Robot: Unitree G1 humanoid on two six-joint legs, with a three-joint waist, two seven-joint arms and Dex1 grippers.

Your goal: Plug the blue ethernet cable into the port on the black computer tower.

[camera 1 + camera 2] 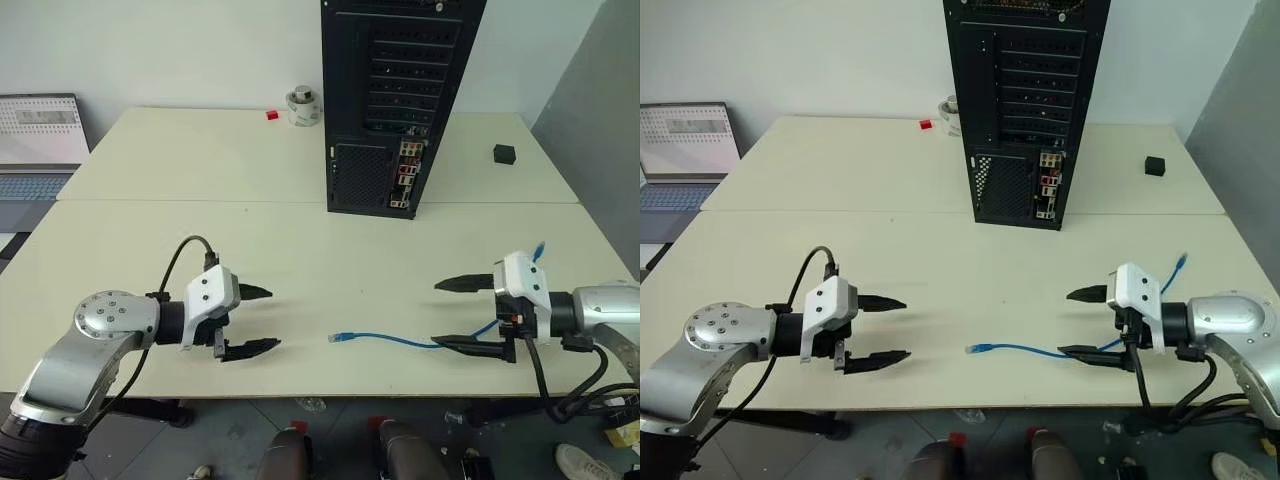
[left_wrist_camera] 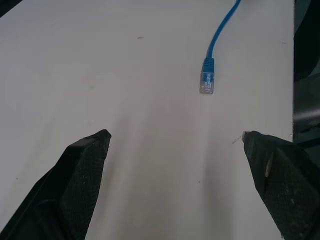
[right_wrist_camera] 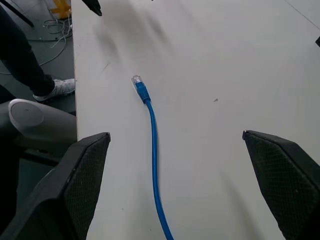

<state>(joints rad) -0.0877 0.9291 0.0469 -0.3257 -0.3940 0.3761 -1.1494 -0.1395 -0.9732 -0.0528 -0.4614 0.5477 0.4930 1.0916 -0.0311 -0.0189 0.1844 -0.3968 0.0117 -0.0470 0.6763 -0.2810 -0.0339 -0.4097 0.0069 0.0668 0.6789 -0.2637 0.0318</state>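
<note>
Left eye view shows my left hand [image 1: 255,320] and my right hand [image 1: 462,315] hovering low over the pale surface [image 1: 300,250], facing each other, both spread wide and holding nothing. I read this as a ready stance: fingers apart so that either one could close on the cable without a further opening move.

The blue ethernet cable [image 1: 395,340] lies flat near the front edge of the surface, between my hands. Its clear plug [image 1: 340,338] points toward 9 o'clock, at my left hand, and sits loose and well apart from it. The cord runs off toward 3 o'clock, passing under my right hand, and its far end [image 1: 538,250] curls up behind that wrist at about 1 o'clock from the hand. In the right wrist view the cord [image 3: 153,150] lies between my spread fingers, so this hand looks best placed to take it.

The black computer tower [image 1: 400,100] stands upright at 12 o'clock, well apart from the cable, its rear face turned toward me so the connector strip [image 1: 407,175] low on its right side is reachable. I cannot pick out the single port within that strip.

A small black cube [image 1: 504,153] sits at 2 o'clock, a roll of tape [image 1: 303,105] at 11 o'clock and a laptop [image 1: 40,145] at 10 o'clock; none of them is in the way.
</note>
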